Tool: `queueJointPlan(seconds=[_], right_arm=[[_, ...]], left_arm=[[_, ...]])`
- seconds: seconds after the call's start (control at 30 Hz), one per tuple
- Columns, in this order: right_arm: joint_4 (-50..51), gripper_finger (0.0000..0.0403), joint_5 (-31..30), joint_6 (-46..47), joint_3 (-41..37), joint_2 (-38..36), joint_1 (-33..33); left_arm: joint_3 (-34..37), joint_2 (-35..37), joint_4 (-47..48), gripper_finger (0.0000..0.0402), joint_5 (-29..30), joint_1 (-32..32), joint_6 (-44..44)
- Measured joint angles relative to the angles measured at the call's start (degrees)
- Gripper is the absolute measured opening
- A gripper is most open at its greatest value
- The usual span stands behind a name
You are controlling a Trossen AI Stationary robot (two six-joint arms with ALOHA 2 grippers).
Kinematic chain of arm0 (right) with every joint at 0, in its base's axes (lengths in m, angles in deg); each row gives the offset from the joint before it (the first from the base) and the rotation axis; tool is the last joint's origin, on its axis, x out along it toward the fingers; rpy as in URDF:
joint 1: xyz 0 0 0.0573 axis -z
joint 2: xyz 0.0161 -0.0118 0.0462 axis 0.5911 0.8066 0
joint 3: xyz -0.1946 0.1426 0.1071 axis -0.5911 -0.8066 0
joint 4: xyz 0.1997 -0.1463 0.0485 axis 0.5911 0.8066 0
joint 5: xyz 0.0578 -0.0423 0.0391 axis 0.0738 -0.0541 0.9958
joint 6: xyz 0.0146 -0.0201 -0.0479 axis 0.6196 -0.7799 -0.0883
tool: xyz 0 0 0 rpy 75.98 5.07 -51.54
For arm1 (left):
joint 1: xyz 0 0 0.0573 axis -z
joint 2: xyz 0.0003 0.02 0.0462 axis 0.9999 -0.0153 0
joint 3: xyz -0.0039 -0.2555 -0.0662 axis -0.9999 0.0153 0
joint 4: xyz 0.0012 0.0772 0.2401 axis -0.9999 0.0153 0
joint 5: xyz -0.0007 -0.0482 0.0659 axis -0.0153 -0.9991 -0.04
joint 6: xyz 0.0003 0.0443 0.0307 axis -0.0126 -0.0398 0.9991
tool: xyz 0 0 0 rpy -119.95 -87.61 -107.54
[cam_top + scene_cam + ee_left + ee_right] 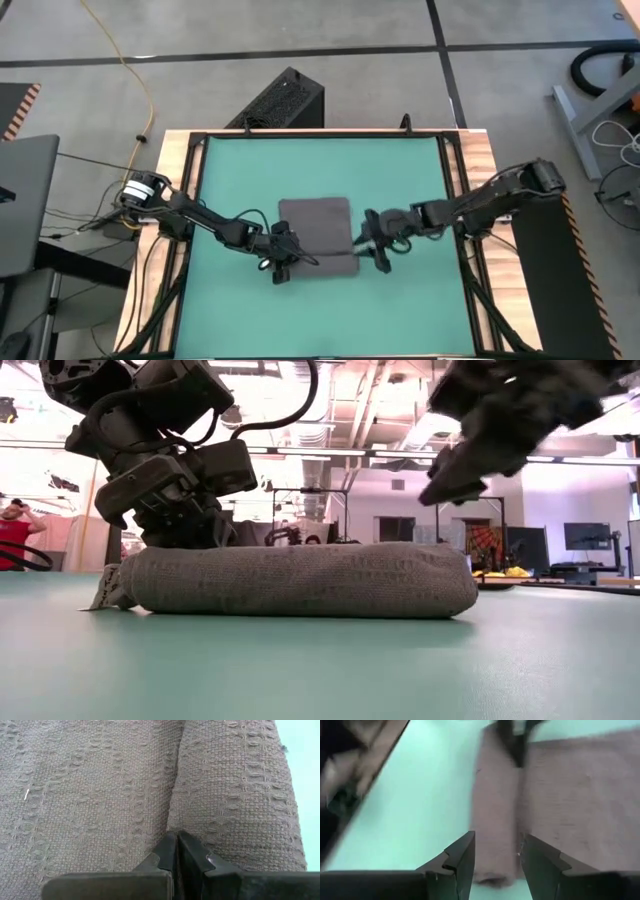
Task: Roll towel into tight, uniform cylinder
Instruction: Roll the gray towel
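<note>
The dark grey towel point(315, 225) lies on the green mat point(230, 180). Its near part is rolled into a thick roll point(300, 580) that rests on the mat, and the far part lies flat. A small pale tag point(102, 600) sticks out at the roll's left end. My left gripper point(176, 845) is shut at the crease between the roll and the flat part, near the towel's left side point(288, 255). My right gripper point(497, 855) is open and empty above the roll's right end point(368, 245), raised clear of it in the low view point(465, 465). My left gripper has its shut fingertips point(172, 842) in the crease point(172, 815) where the roll meets the flat cloth, pointing steeply down from the table's left side. In the low view the roll hides the tips. The towel lies on the mat.
The mat is bordered by a black frame point(450, 200) on a wooden table. A black box point(280, 100) stands beyond the far edge. Bare mat lies on all sides of the towel. A person point(12, 525) shows far off in the room.
</note>
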Motion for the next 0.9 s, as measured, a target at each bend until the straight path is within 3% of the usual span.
queueJointPlan(seconds=[0.23, 0.3, 0.63, 0.9], right_arm=[[-3.0, 0.0195, -20.5, -12.2, 0.0, 5.9, -10.1], [-4.4, 0.0208, -23.4, -12.5, 0.0, 7.6, -11.1], [-7.0, 0.0292, -22.2, -6.2, 0.1, 10.1, -12.6], [-8.6, 0.0301, -22.1, -1.6, 0.1, 18.1, -12.5]], left_arm=[[0.1, 0.0, -0.4, 0.0000, -0.2, -0.2, 0.4], [0.1, -0.1, -0.4, 0.0000, -0.2, -0.2, 0.3], [0.1, -0.1, -0.5, 0.0000, -1.4, -0.2, 0.0], [0.2, -0.1, -0.6, 0.0000, -1.6, -0.5, -0.5]])
